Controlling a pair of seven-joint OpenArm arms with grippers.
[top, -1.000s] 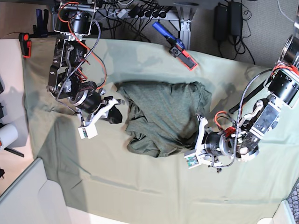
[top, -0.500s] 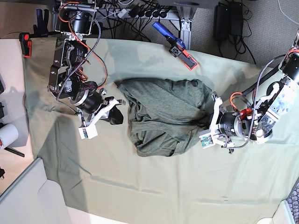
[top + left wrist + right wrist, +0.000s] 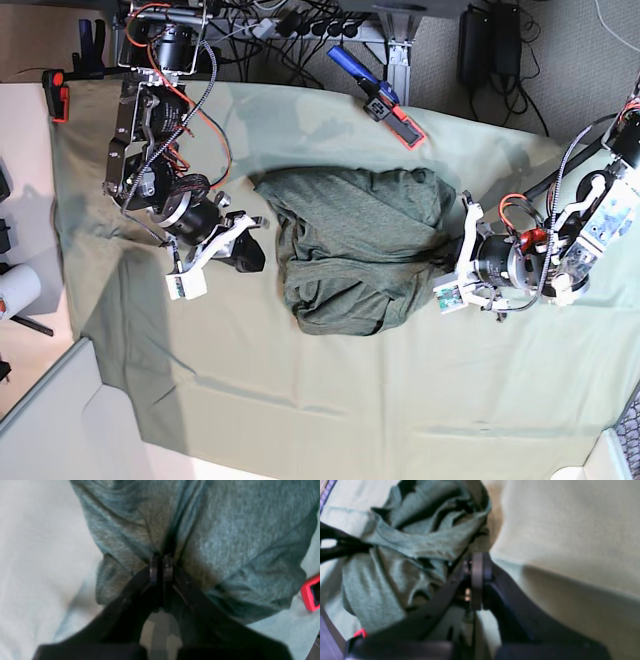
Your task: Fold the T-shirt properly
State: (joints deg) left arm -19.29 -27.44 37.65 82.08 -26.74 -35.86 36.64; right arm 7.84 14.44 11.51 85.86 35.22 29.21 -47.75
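- Pale mint-green table cloth (image 3: pixel 300 400) spread over the whole work surface, wrinkled, with cables and power bricks along the 12 o'clock edge of the base view
- Far left: white roll (image 3: pixel 15 290) at 9 o'clock, off the cloth; red-tipped clamp (image 3: pixel 57 92) at 10 o'clock on the cloth's corner
- Right gripper (image 3: pixel 250 258) at 9 o'clock of the garment, fingers pressed together on nothing, just beside the fabric's edge; contact not clear from the right wrist view
- Centre: T-shirt (image 3: pixel 355 250), dark heathered olive, lying bunched and creased in a rough heap on the cloth, folds piled toward its 9 o'clock side
- Blue-and-red tool (image 3: pixel 378 100) at 12 o'clock of the heap, its red end close to the fabric's edge
- Left gripper (image 3: pixel 445 262) at 3 o'clock of the heap, fingers (image 3: pixel 168 566) pinching a gathered ridge of the T-shirt, creases radiating from the pinch
- Red object edge (image 3: pixel 311 593) at 3 o'clock in the left wrist view, lying on the cloth near the fabric
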